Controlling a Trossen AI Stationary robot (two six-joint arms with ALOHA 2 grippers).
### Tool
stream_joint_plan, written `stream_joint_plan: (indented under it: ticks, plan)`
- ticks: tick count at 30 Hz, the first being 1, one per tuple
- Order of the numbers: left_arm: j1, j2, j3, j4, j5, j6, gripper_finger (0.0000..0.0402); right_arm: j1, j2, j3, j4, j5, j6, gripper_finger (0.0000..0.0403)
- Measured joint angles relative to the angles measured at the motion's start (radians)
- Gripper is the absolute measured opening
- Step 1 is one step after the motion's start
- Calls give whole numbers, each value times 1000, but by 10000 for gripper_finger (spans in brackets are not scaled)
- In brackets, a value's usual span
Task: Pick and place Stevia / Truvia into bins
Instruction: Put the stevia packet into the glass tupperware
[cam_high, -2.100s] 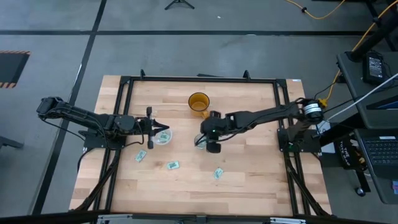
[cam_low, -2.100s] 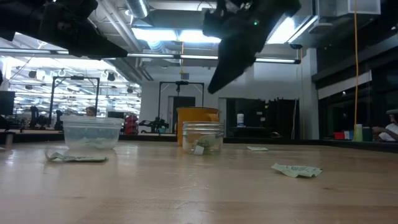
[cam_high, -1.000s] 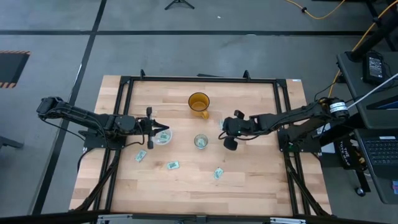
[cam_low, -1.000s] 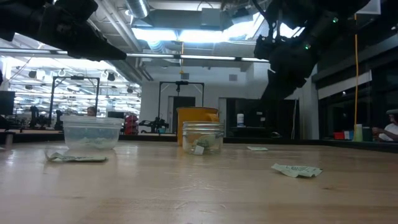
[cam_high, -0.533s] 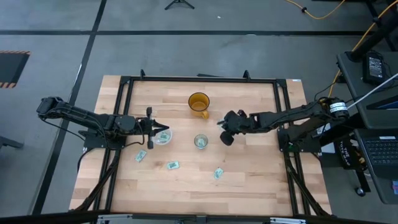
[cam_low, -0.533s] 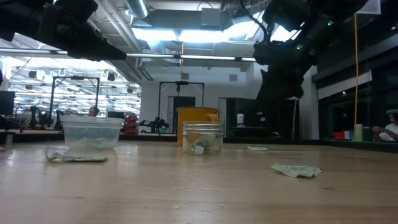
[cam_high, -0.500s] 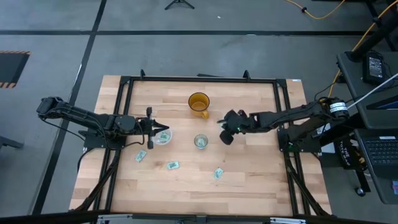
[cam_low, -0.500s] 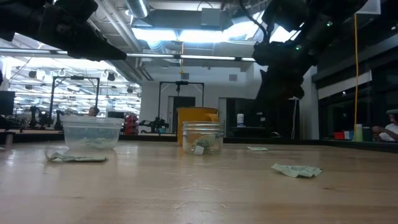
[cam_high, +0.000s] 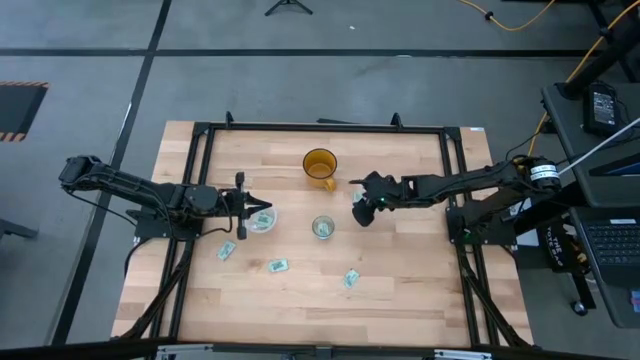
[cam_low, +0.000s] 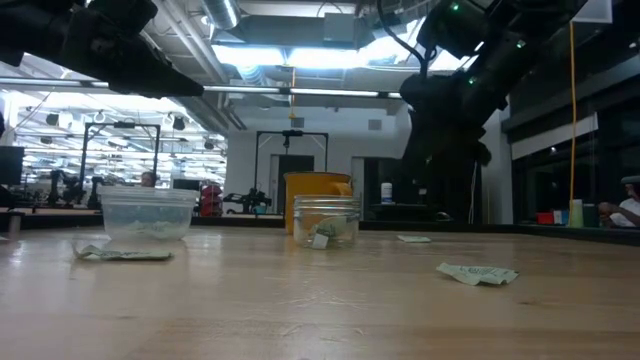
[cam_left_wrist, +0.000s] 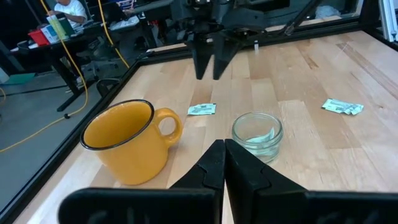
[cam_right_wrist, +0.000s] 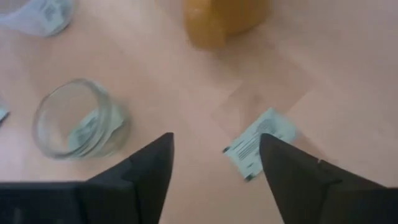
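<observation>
I see small clear glass cup (cam_high: 322, 227) mid-table, upright, sachet inside | wider clear plastic cup (cam_high: 262, 220) left of it, sachets inside | pale green-white paper sachets lying flat: (cam_high: 226, 251), (cam_high: 278, 266), (cam_high: 351, 279), (cam_right_wrist: 261, 142)

the right arm reaches in from the right edge of the high view toward the centre, slightly above the middle of the frame, and its right gripper (cam_high: 358, 203) points down at the table with the two dark fingers (cam_right_wrist: 144, 169) spread wide apart and nothing between them. the left arm reaches in from the left side of the high view, and its left gripper (cam_high: 243, 207) sits at mid-height, left of centre, with its fingers (cam_left_wrist: 214, 165) pressed together.
</observation>
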Motion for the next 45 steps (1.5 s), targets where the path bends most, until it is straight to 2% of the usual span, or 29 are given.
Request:
stream_joint_plan:
  ticks: [5, 19, 23, 28, 34, 45]
  plan:
    - [0, 0, 0, 0, 0, 0, 3, 0, 0, 0, 0, -53, 30, 267]
    - [0, 0, 0, 0, 0, 0, 2, 0, 17, 1, -32, -54, 30, 269]
    - [0, 0, 0, 0, 0, 0, 5, 0, 66, 25, -57, -55, 23, 269]
    - [0, 0, 0, 1, -3, 0, 4, -5, 146, 118, -140, -54, -24, 269]
    - [0, 0, 0, 3, -10, 1, 3, -21, 235, 217, -298, 15, -22, 269]
    - [0, 0, 0, 3, -9, 52, 2, -30, 364, 230, -305, 15, -19, 269]
